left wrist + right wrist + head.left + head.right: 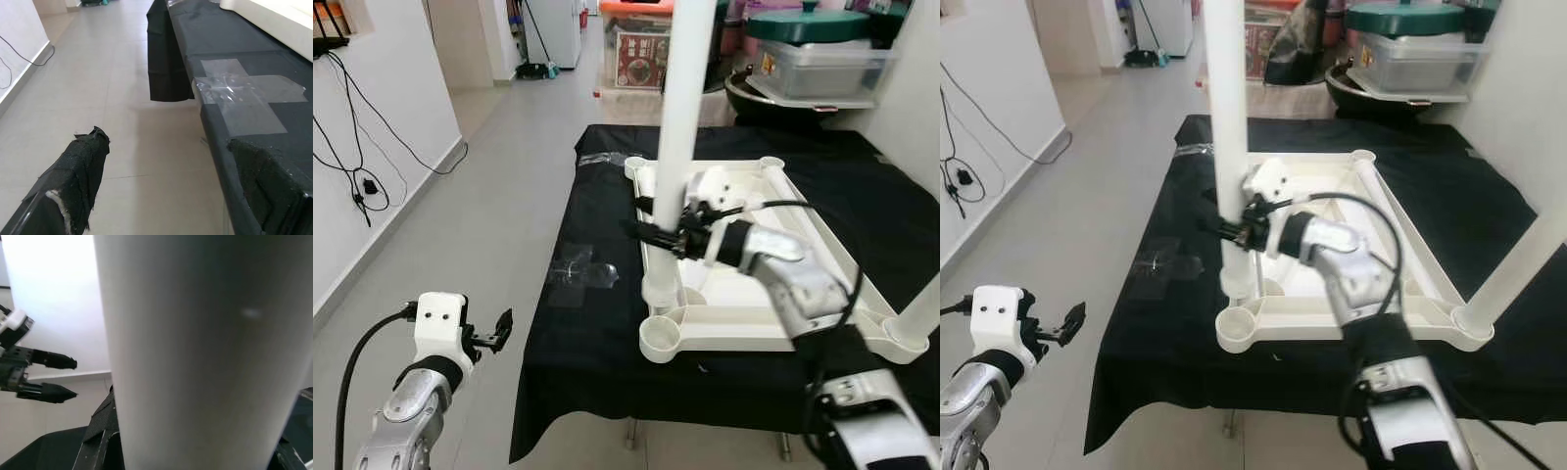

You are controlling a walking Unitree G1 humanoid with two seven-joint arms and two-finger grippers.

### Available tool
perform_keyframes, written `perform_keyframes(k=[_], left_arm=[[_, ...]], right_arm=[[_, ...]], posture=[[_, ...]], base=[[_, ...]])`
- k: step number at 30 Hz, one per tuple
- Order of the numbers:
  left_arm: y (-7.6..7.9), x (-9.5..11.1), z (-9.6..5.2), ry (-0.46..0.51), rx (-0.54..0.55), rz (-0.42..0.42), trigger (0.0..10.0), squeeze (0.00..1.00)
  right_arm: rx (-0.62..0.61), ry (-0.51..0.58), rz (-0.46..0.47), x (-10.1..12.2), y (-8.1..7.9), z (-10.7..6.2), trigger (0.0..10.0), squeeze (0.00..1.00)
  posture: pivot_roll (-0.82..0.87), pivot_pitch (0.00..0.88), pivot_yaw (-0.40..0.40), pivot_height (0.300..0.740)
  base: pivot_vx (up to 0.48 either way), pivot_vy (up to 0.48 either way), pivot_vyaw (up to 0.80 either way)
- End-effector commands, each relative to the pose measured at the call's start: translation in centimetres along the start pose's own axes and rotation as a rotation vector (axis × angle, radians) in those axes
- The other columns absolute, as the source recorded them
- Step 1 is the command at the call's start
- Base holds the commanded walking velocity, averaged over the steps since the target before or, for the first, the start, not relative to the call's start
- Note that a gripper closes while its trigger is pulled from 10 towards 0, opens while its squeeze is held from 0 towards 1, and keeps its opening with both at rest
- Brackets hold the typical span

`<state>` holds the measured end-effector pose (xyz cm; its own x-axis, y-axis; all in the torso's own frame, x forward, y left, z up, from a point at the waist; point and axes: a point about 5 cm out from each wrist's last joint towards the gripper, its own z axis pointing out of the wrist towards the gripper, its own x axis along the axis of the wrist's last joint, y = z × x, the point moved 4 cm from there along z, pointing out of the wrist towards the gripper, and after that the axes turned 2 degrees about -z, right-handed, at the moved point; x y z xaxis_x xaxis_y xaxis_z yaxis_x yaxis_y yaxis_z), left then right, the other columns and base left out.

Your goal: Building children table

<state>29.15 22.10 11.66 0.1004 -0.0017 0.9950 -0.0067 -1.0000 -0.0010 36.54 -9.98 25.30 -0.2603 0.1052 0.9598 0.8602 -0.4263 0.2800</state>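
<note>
Writing on the red-and-white box point(641, 59) at the far end of the room is too small to read, and nothing else carries legible lettering. Black cloth point(597, 323) covers the tabletop, with patches of clear tape point(578, 269) stuck near its left edge. On the cloth lies the white children's table point(744, 304), upside down, round sockets at its corners. One white leg point(683, 117) stands upright at the near left side of the frame, and the right gripper point(658, 235) is clamped around it low down, fingers on either side of the tube. Another white leg point(922, 313) sits in the near right corner socket, leaning outward. The left gripper point(499, 331) hangs over the floor beside the tabletop, its cloth-padded fingers point(83, 166) apart and holding nothing. Pale grey tiles make up the floor point(499, 176), running back into a hallway; black cables point(357, 166) trail down the white wall on the left. Behind the tabletop stand a clear lidded storage tub point(822, 64) and a dark round pan point(764, 98).
</note>
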Motion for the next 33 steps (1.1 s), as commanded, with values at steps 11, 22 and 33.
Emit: perform_keyframes(k=[11,22,33], left_arm=[[0.2,-0.9,-0.2,-0.022,0.006,0.002,10.0,0.0],[0.1,-0.8,0.0,-0.019,0.009,0.0,10.0,0.0],[0.3,-1.0,-0.2,-0.021,0.013,-0.009,10.0,0.0]], right_arm=[[0.251,-0.039,0.0,-0.2,-3.9,0.3,10.0,0.0],[0.318,-0.117,0.021,-2.7,-5.6,0.3,10.0,0.0],[0.354,-0.136,0.039,-3.3,-6.5,0.5,10.0,0.0]], posture=[[0.11,0.0,-0.035,0.74],[0.11,0.0,-0.04,0.74],[0.11,0.0,-0.051,0.74]], base=[[0.0,0.0,0.0],[0.0,0.0,0.0],[0.0,0.0,0.0]])
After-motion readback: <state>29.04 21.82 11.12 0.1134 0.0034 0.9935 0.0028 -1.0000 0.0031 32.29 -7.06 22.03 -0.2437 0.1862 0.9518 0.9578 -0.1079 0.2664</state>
